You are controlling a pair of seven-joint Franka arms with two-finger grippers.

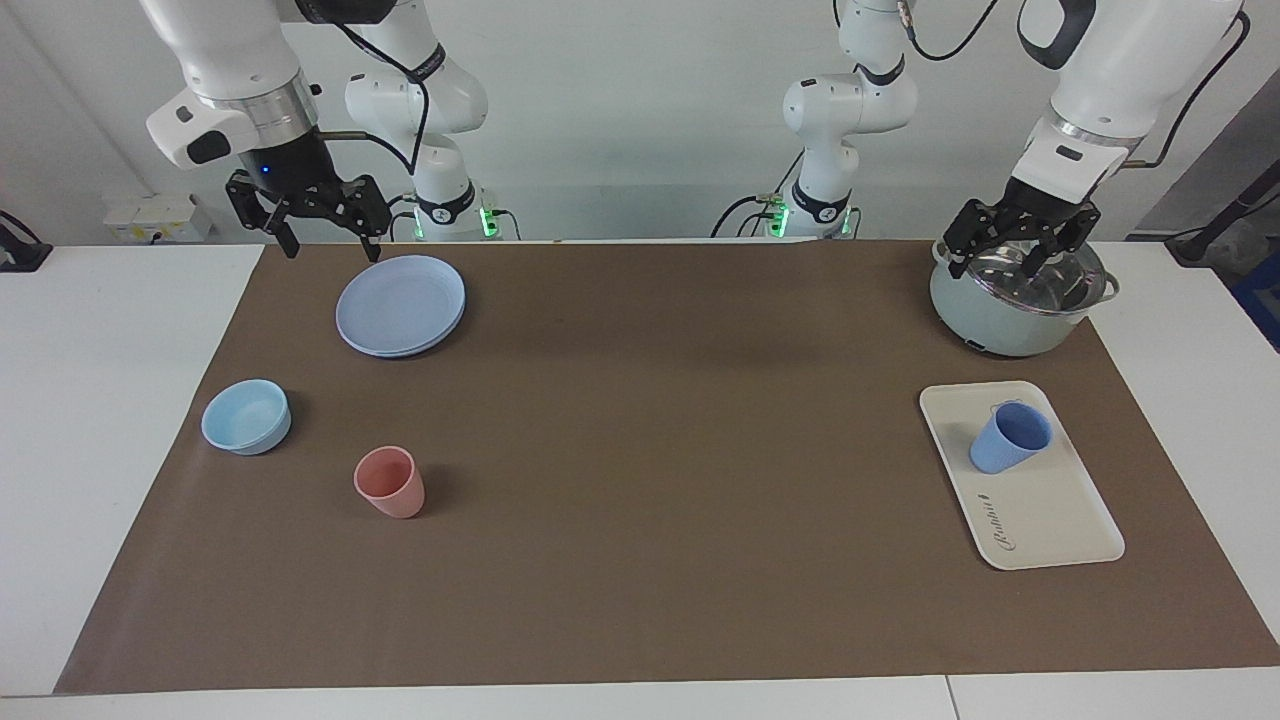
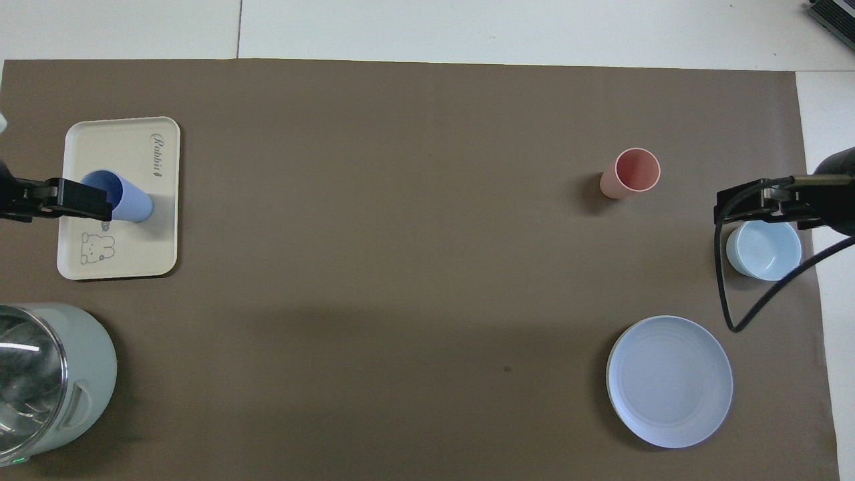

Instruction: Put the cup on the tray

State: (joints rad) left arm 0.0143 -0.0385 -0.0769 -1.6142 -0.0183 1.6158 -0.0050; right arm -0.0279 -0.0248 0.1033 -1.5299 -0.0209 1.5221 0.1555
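Observation:
The periwinkle-blue cup point(image 1: 1010, 438) stands upright on the cream-white tray point(image 1: 1050, 520) toward the left arm's end of the table. Nothing holds it. In the overhead view the cup point(image 2: 130, 200) is near the tray's point(image 2: 107, 143) middle, beside the bear drawing. My left gripper point(image 1: 1015, 262) is open and empty, raised near the tray, apart from the cup. In the overhead view the left gripper point(image 2: 87, 197) overlaps the cup's rim. My right gripper point(image 1: 333, 245) is open and empty, raised near the light-blue bowl, and it also shows in the overhead view point(image 2: 748, 204).
A pale green pot point(image 1: 1000, 320) with a steel inside stands nearer to the robots than the tray. At the right arm's end are a round blue plate point(image 1: 400, 303), a light-blue bowl point(image 1: 246, 416) and a pink cup point(image 1: 390, 483). A brown mat covers the table.

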